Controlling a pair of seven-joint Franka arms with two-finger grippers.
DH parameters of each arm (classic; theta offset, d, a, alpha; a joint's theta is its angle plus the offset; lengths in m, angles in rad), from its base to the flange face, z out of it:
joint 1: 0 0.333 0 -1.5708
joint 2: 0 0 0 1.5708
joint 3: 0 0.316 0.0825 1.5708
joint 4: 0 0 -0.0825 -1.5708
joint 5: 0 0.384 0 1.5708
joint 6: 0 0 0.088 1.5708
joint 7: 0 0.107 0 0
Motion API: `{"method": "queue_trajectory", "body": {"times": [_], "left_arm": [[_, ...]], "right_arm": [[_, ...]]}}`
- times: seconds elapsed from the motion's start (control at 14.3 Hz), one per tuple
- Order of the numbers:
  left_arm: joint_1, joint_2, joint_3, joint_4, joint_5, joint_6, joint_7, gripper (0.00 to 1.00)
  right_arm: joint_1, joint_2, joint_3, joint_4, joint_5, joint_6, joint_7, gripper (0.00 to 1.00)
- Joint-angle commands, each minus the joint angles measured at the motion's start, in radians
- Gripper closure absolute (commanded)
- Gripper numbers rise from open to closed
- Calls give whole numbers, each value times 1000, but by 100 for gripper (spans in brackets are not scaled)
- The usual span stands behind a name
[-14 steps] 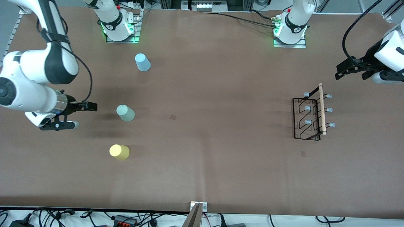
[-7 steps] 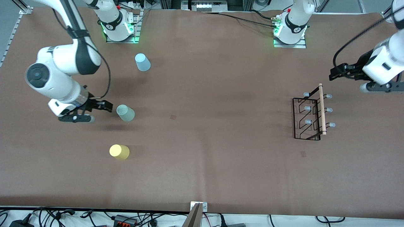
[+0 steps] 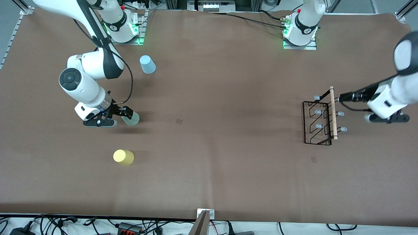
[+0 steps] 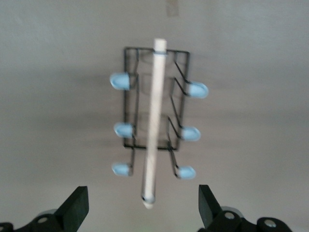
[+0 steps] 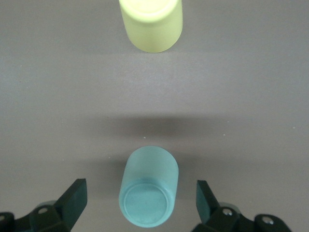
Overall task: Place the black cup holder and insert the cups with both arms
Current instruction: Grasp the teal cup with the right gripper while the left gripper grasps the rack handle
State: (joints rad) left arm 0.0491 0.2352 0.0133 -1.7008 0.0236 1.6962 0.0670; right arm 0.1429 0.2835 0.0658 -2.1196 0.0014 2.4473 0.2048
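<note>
The black cup holder [image 3: 315,122] stands toward the left arm's end of the table, its wooden rod [image 3: 333,112] on top. My left gripper [image 3: 342,98] is open high above the table, the rod's end [image 4: 148,200] below and beyond the fingers [image 4: 77,205]; the holder [image 4: 130,104] stretches away from my left gripper [image 4: 142,208]. Three cups stand upside down toward the right arm's end: light blue [image 3: 147,64], sage green [image 3: 131,118], yellow [image 3: 123,157]. My right gripper [image 3: 128,114] is open above the green cup [image 5: 148,186], its fingers [image 5: 72,198] not yet down around it; the yellow cup [image 5: 151,24] shows off my right gripper [image 5: 140,203].
A brown mat [image 3: 215,130] covers the table. The arm bases [image 3: 124,29] stand along its edge farthest from the front camera. A small metal bracket [image 3: 204,215] sits at the nearest edge, with cables below it.
The right arm has swung in from the table's end and brought its open gripper above the green cup. The left gripper has come lower toward the holder but is still well above the rod. Cups and holder have not moved.
</note>
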Motion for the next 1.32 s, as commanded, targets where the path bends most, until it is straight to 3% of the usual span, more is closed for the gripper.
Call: {"method": "queue_trajectory", "body": {"times": [0.0,0.21,0.35,0.42,0.77,0.91,1.05,1.25], "left_arm": [[-9,6,-12,-93,44,148,60,0],[-11,1,-12,-218,44,331,109,0],[-11,1,-27,-261,44,347,111,0],[-9,-2,-33,-275,44,347,111,6],[-3,6,-32,-281,44,339,111,66],[2,15,-33,-281,42,338,109,82],[2,13,-32,-275,42,336,109,95],[2,9,-32,-266,42,332,111,99]], "right_arm": [[26,8,-6,-16,17,21,25,0],[26,13,-6,-62,19,91,54,0],[26,13,-6,-68,19,96,56,0],[26,13,-7,-68,19,96,56,0],[24,45,-9,-74,19,145,56,0],[24,65,-9,-72,17,174,54,0],[24,77,-9,-71,15,187,51,0],[26,75,-9,-85,14,182,45,0]]}}
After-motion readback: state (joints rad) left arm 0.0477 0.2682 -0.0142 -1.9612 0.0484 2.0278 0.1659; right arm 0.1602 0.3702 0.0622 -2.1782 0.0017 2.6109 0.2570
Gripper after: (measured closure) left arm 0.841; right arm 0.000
